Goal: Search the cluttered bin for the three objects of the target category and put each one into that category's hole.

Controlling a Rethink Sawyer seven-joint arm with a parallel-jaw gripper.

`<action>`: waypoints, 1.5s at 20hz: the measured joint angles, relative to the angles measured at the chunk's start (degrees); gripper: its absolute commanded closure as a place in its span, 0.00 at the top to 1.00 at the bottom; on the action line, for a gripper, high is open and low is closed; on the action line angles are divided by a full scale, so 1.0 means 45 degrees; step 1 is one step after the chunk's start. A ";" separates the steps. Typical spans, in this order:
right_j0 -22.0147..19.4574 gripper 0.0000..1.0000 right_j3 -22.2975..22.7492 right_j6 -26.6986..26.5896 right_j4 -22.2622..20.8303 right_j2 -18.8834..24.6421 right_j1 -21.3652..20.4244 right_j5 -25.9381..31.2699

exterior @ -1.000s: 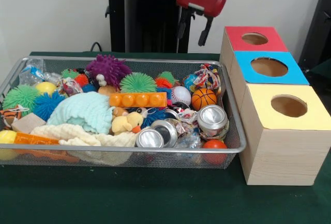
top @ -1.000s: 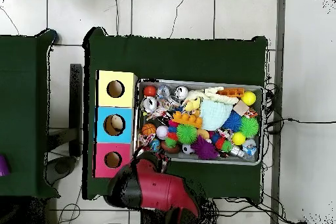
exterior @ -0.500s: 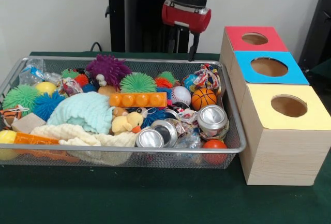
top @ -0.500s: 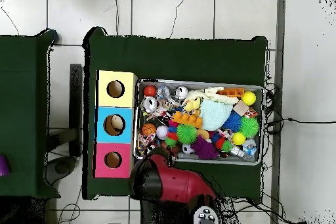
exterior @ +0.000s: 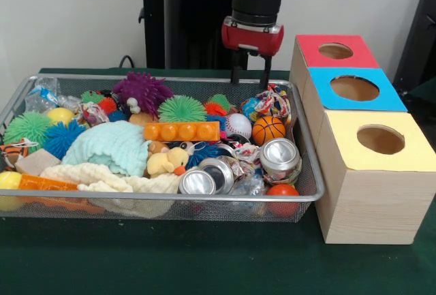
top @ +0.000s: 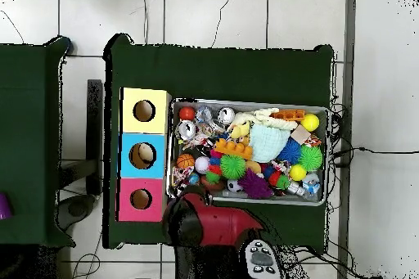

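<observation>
The wire mesh bin (exterior: 170,199) is full of toys; it also shows in the overhead view (top: 245,102). One whitish bundle with red, blue and yellow patches (exterior: 271,99) lies in the bin's far right corner. Another bundle (exterior: 92,112) lies at the far left, and a third wrinkly one (exterior: 244,150) sits among the cans. My gripper (exterior: 249,80) hangs straight down just above and behind the corner bundle, open and empty. In the overhead view the red arm (top: 213,222) hides it. The yellow-topped box's hole (exterior: 380,139) is right of the bin, nearest the camera; it also shows in the overhead view (top: 144,111).
The blue-topped box (exterior: 354,88) and the red-topped box (exterior: 335,50) stand in a row behind the yellow one. Spiky balls (exterior: 181,110), silver cans (exterior: 279,153), a basketball (exterior: 268,130), an orange brick (exterior: 181,131) and a mint cloth (exterior: 112,146) crowd the bin.
The arm stayed over the bin's far right corner. The gripper turned to hang straight down and came lower.
</observation>
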 measured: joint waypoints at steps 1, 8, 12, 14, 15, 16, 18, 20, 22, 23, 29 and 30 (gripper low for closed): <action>-0.0123 1.00 0.0050 0.0000 -0.0162 0.0219 0.0054 -0.0037; -0.0848 1.00 0.0602 0.0000 -0.0726 0.1159 0.0093 -0.0290; -0.1229 1.00 0.0893 0.0000 -0.0988 0.1534 0.0097 -0.0311; -0.1322 1.00 0.0968 0.0000 -0.1113 0.1659 0.0147 -0.0337; -0.1325 1.00 0.0972 0.0000 -0.1165 0.1681 0.0213 -0.0377; -0.1317 1.00 0.0972 0.0000 -0.1189 0.1685 0.0249 -0.0403; -0.1287 1.00 0.0974 0.0000 -0.1238 0.1676 0.0333 -0.0589; -0.1240 1.00 0.0975 0.0000 -0.1236 0.1643 0.0352 -0.0811; -0.1144 1.00 0.0977 0.0000 -0.1236 0.1641 0.0440 -0.1119; -0.1079 1.00 0.0974 0.0000 -0.1233 0.1641 0.0503 -0.1313; -0.0541 1.00 0.0985 0.0000 -0.1241 0.1418 0.0787 -0.2497; -0.0479 1.00 0.0983 0.0000 -0.1233 0.1372 0.0790 -0.2580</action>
